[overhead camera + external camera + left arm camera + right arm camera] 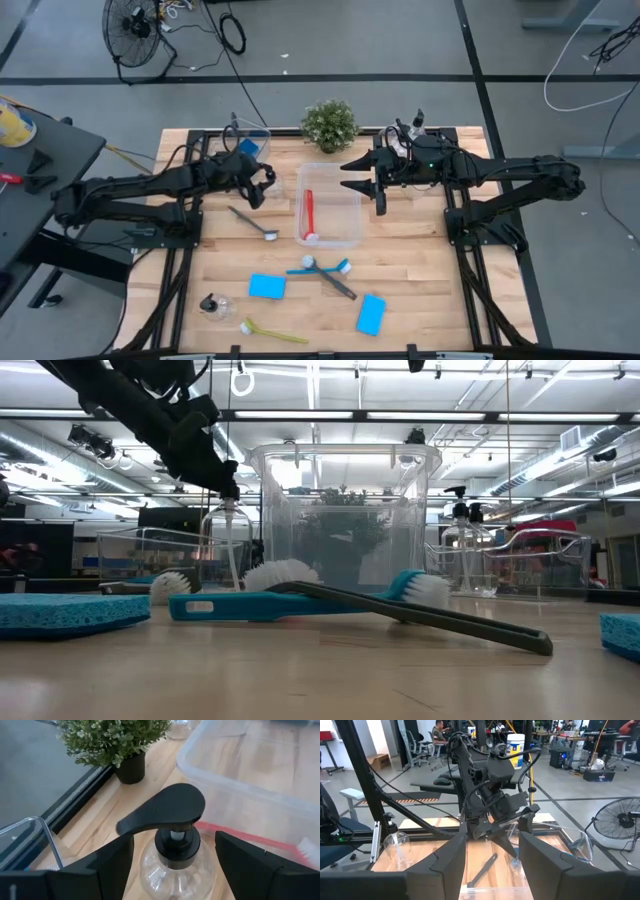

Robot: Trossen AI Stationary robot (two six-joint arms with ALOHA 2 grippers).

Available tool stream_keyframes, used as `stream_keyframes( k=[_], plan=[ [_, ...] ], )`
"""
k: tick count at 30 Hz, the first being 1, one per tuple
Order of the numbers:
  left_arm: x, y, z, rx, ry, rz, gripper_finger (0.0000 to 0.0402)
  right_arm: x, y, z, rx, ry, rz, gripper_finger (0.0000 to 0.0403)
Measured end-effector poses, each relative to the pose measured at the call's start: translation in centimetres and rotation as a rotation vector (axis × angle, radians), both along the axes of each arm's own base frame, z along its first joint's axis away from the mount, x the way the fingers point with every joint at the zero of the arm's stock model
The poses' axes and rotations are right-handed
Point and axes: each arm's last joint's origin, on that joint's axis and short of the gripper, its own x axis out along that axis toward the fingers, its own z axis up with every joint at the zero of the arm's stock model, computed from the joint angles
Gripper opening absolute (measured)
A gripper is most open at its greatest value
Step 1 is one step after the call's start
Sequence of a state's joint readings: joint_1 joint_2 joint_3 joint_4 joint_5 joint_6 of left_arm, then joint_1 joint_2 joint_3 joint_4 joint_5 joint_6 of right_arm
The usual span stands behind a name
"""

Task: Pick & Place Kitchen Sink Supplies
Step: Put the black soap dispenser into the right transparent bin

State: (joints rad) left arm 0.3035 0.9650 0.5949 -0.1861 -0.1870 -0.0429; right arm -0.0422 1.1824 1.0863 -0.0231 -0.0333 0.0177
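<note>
Kitchen sink supplies are lying scattered on the worktop (pixel 400 270): blue sponges (pixel 267 286), brushes (pixel 322 268), and one red brush (pixel 309 214) inside the clear bin (pixel 350 205). Left hand (pixel 172 852) is straddling a pump bottle (pixel 172 827) with fingers wide, not yet gripping. Closing off-centre could be tipping the bottle. Only the left wrist view is showing this straddle. Right hand (pixel 350 173) is hovering over the bin, partly open, empty.

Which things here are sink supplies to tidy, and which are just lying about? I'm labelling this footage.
Job: blue sponge, second blue sponge, red brush, grey brush, teal brush, dark brush, yellow-green brush, pump bottle, second pump bottle.
Lying about: potted plant, clear bin, floor fan.
</note>
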Motion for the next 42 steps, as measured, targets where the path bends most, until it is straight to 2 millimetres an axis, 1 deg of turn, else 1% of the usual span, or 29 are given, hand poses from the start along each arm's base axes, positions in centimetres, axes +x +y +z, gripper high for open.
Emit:
stream_keyframes(
  k=[6,11,14,16,25,28,38,40,42],
  plan=[
    [0.5,0.2,-0.8,-0.01,0.039,0.0,0.0284,0.0,0.0,0.0,0.0,-0.003,0.0,0.0185],
    [0.7,0.3,-0.8,-0.006,0.028,0.001,0.0283,0.0,0.0,0.1,-0.001,-0.006,0.0,0.0185],
    [0.7,0.3,-0.8,-0.005,0.028,0.002,0.0274,0.0,0.0,0.1,-0.001,-0.006,0.0,0.0185],
    [0.7,0.3,-0.7,-0.004,0.026,0.003,0.0258,0.0,0.0,0.1,-0.001,-0.007,0.0,0.0185],
    [0.7,0.3,-0.7,-0.002,0.027,-0.003,0.0162,0.0,0.0,0.1,-0.003,-0.008,0.0,0.0185],
    [0.8,0.3,-0.7,0.01,0.03,-0.011,0.0138,0.0,0.0,0.1,-0.003,-0.008,0.001,0.0185],
    [0.7,0.2,-0.6,0.016,0.032,-0.012,0.0138,0.0,0.0,0.1,-0.003,-0.008,0.0,0.0185],
    [0.6,0.2,-0.3,0.019,0.029,-0.011,0.0138,0.0,0.0,0.1,-0.001,-0.008,0.0,0.0185],
    [0.8,0.3,0.4,0.026,0.003,-0.011,0.0138,0.0,0.0,0.1,-0.001,-0.015,0.0,0.0185]
  ],
)
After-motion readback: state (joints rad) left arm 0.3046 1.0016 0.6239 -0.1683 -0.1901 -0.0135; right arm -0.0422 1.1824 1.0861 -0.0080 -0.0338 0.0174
